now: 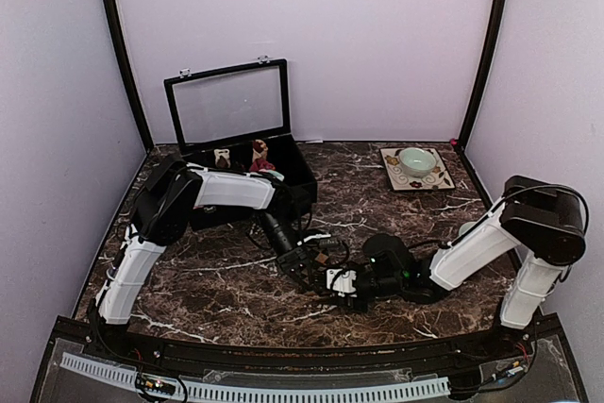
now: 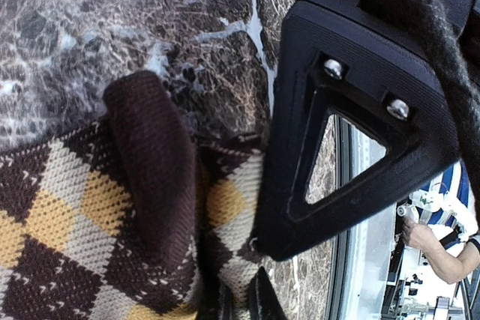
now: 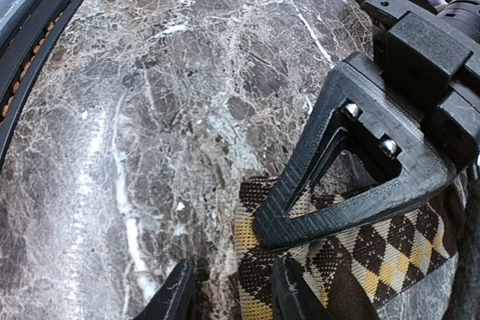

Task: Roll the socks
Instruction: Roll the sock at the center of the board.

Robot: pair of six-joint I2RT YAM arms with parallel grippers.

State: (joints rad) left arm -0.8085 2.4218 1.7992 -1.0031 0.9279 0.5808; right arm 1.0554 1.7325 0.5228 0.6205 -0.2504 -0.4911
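A dark brown sock with tan and cream diamond checks (image 2: 82, 215) lies on the marble table, one plain brown fold standing up across it. My left gripper (image 2: 242, 301) is shut on the sock's fabric at the bottom of the left wrist view. The sock's end (image 3: 259, 260) lies between the fingertips of my right gripper (image 3: 234, 294), whose jaws stand apart, with a gap on the left side. The left gripper's finger (image 3: 352, 177) presses on the sock just above. In the top view both grippers (image 1: 311, 271) (image 1: 342, 282) meet at the table's middle, where the sock is hard to see.
A black box (image 1: 302, 176) with its clear lid (image 1: 231, 106) raised stands at the back left, with a pinkish and a tan cloth item inside. A square tile with a pale green bowl (image 1: 415, 159) sits at the back right. The black front rail (image 3: 30, 43) runs close by.
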